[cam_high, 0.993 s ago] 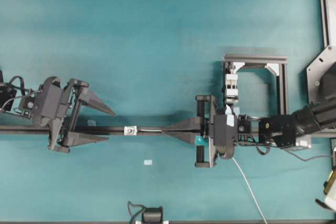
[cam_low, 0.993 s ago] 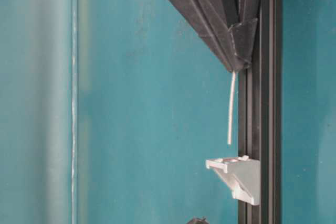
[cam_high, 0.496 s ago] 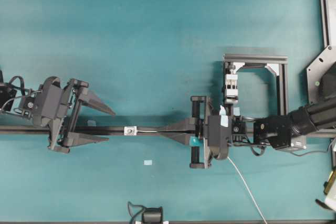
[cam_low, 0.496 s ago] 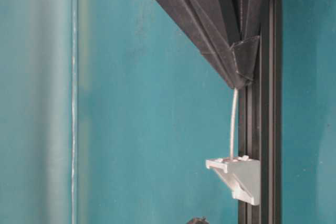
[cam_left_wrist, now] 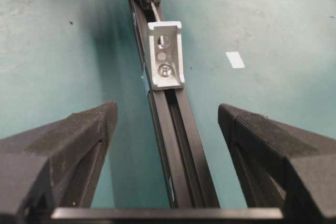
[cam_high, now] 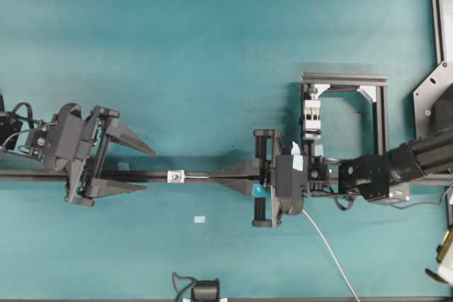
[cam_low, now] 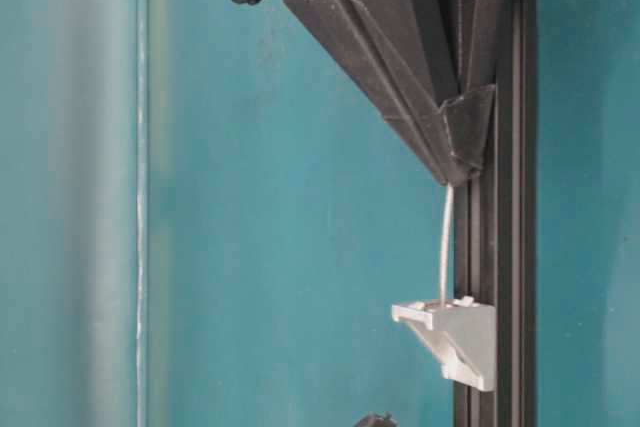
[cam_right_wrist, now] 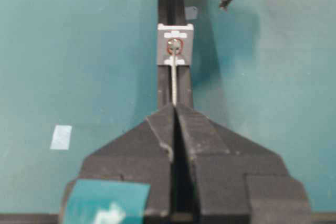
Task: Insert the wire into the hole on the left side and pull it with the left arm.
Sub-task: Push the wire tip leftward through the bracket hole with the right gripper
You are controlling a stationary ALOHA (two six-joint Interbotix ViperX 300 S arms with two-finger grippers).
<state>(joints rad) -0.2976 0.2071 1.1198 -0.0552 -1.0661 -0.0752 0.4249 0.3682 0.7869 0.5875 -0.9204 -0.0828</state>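
Observation:
A tiny white block [cam_high: 175,175] sits on a black rail [cam_high: 42,175], and its round hole [cam_right_wrist: 174,46] faces the right gripper. My right gripper [cam_high: 212,176] is shut on the thin silvery wire [cam_right_wrist: 174,80], just right of the block. The wire's short free end runs straight to the block [cam_low: 455,337], and its tip meets the hole. The rest of the wire [cam_high: 333,252] trails behind the right arm toward the table's front. The left arm's gripper [cam_high: 149,170] stands open astride the rail, left of the block [cam_left_wrist: 165,56], with its fingers [cam_left_wrist: 68,145] holding nothing.
A black frame with a taller white clamp [cam_high: 311,114] stands just behind the right wrist. A small black device [cam_high: 205,290] lies at the table's front edge, and a white tape mark [cam_high: 199,218] lies on the mat. Metal plates [cam_high: 432,104] stand at the far right.
My right gripper has slid left along the rail with the wire. The wire's tip, which hung short of the block, now reaches the hole. The left gripper has not moved.

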